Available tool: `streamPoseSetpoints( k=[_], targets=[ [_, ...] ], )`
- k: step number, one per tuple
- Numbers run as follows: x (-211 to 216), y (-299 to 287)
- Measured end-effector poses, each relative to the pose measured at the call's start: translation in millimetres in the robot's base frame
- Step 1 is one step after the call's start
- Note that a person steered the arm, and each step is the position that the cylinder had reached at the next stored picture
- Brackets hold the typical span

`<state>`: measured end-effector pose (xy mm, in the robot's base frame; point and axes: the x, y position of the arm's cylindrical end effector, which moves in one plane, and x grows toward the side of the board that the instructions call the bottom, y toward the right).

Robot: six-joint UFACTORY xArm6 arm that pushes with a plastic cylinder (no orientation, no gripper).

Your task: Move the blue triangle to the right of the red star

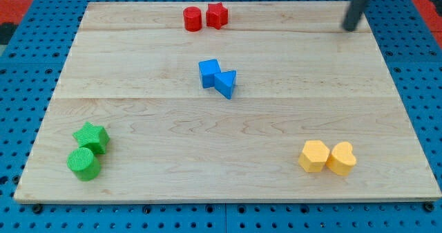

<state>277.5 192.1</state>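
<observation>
The blue triangle (226,83) lies near the board's middle, touching a blue cube (209,72) on its upper left. The red star (217,15) sits at the view's top centre, with a red cylinder (193,19) just to its left. My tip (351,28) is at the view's top right, far to the right of the red star and well above and to the right of the blue triangle, touching no block.
A green star (92,137) and a green cylinder (83,164) sit together at the bottom left. A yellow hexagon (314,155) and a yellow heart (342,157) sit together at the bottom right. The wooden board (138,60) lies on a blue pegboard.
</observation>
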Motion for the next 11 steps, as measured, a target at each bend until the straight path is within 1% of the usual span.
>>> streamPoseSetpoints(
  k=[1, 2, 3, 4, 6, 7, 8, 9, 10, 11],
  targets=[
    [4.9, -133.8],
    [7.2, -235.6],
    [12.7, -241.2],
    [13.1, -225.1],
    [-16.8, -259.3],
    [36.5, -255.7],
    [92.7, -294.8],
    [160.5, -288.9],
    [183.6, -186.6],
    [129.0, -159.1]
  ],
)
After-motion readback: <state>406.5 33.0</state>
